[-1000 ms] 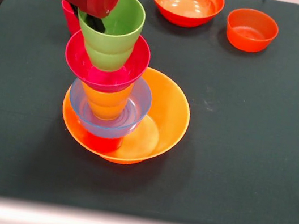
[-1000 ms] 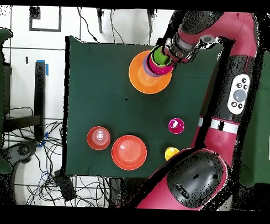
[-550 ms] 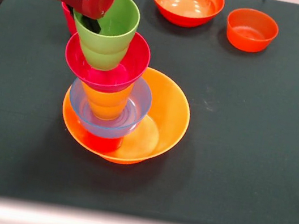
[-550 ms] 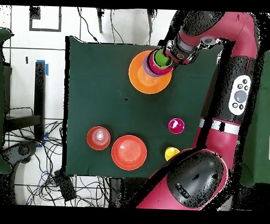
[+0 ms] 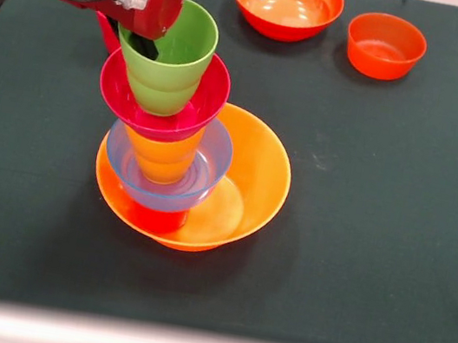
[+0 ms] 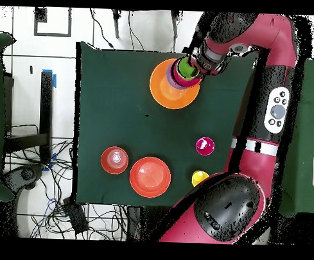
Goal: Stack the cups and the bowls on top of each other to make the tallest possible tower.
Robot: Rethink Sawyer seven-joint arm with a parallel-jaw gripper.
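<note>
green cup (image 5: 171, 56) in magenta bowl (image 5: 161, 103) | claw (image 5: 148, 42) grip: cannot tell

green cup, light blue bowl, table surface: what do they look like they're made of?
Green cup: likely hard plastic, opaque and glossy, with soft highlights on the rim. Light blue bowl: probably translucent plastic, since the orange cup shows through its wall. Table: dark green matte covering, possibly cloth or felt, with no glare.
</note>
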